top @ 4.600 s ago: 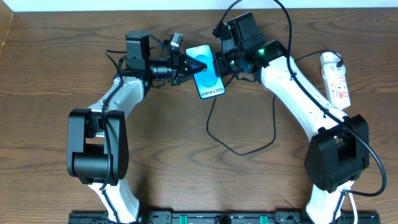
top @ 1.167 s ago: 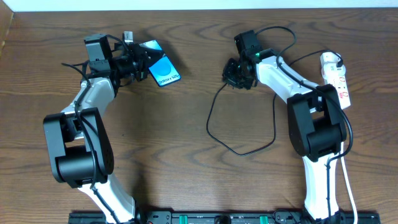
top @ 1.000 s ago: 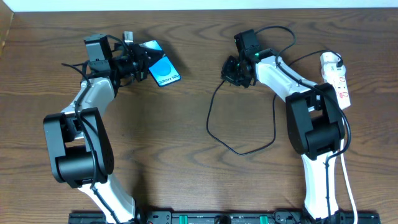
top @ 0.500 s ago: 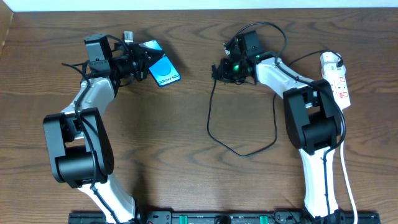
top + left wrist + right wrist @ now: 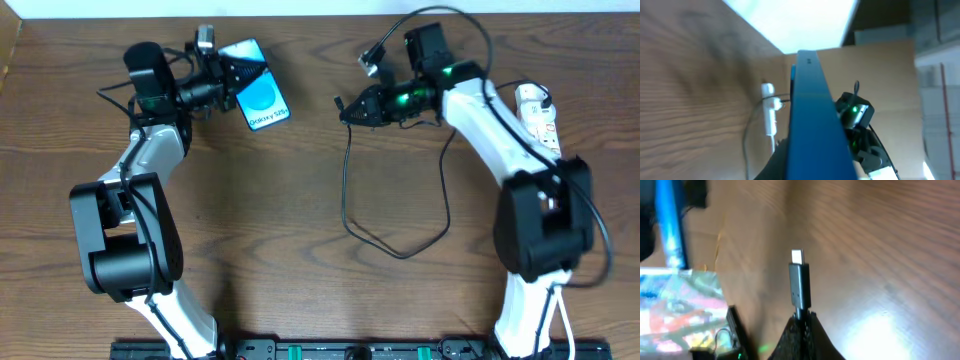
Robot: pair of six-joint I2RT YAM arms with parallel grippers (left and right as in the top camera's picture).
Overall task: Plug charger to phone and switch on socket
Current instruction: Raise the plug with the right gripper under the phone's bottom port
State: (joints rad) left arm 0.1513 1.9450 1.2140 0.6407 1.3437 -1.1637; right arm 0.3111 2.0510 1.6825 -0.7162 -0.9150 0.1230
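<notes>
The phone [image 5: 258,85], cyan-blue screen with a white strip at its lower end, is held off the table at the back left by my left gripper [image 5: 226,76], which is shut on its upper end. In the left wrist view the phone [image 5: 815,130] shows edge-on. My right gripper [image 5: 347,107] is shut on the charger's small plug [image 5: 799,282], tip pointing left toward the phone, apart from it. The black charger cable [image 5: 346,200] hangs down and loops on the table. The white socket [image 5: 540,122] lies at the far right.
The cable loop [image 5: 400,250] lies on the wood between the two arms. The socket's white cord [image 5: 556,320] runs down the right side. The table's back edge meets a white wall close behind both grippers.
My right gripper has lifted and swung left with the charger plug, now pointing at the phone. My left gripper has tilted the phone slightly and raised it.
</notes>
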